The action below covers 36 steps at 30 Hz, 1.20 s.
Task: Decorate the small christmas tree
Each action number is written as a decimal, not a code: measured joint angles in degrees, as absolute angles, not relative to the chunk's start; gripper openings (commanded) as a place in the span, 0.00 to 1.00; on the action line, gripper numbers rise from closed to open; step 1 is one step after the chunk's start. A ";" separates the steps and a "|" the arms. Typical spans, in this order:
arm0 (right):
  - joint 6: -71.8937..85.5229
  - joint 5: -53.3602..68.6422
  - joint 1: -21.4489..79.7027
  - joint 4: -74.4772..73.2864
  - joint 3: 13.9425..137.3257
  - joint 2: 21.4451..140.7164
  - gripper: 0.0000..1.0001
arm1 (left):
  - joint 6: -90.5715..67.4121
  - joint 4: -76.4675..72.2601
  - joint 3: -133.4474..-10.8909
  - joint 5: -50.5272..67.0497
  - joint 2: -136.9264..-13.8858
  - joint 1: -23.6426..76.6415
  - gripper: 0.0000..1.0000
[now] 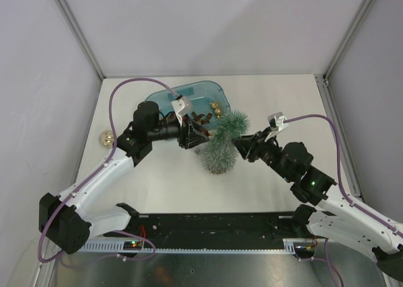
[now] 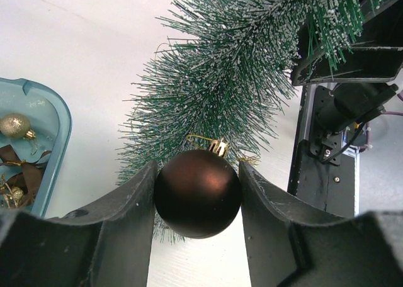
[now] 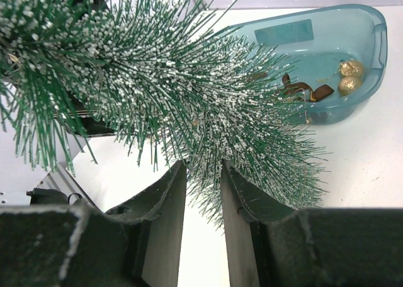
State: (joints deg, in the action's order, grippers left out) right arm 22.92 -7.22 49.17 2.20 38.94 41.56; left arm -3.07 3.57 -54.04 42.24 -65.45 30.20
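The small christmas tree (image 1: pixel 223 143) is a frosted green cone, tilted with its tip toward the blue tub (image 1: pixel 189 98). My left gripper (image 2: pixel 198 174) is shut on a matte brown bauble (image 2: pixel 198 194) with a gold cap and loop. It holds the bauble right against the tree's (image 2: pixel 230 79) lower needles. In the top view this gripper (image 1: pixel 196 136) sits at the tree's left side. My right gripper (image 3: pixel 203 168) is part open around the tree's (image 3: pixel 157 79) bristly branches, with needles between its jaws. From above it (image 1: pixel 244 146) is at the tree's right side.
The translucent blue tub (image 3: pixel 340 41) behind the tree holds gold baubles (image 3: pixel 348 78) and brown ribbon bows (image 3: pixel 301 89). A gold bauble (image 1: pixel 106 137) lies loose on the table near the left wall. Both arms crowd the tree from either side.
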 measured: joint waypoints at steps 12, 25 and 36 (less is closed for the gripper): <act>23.59 -7.03 49.17 2.96 37.71 41.19 0.32 | -2.74 2.28 -53.23 40.69 -66.50 30.37 0.19; 23.79 -5.96 49.17 4.75 37.32 41.52 0.32 | -2.74 2.20 -53.30 39.44 -68.88 30.98 0.19; 23.81 -5.41 49.17 5.13 37.30 42.13 0.32 | -5.82 1.78 -54.22 42.98 -68.95 32.32 0.18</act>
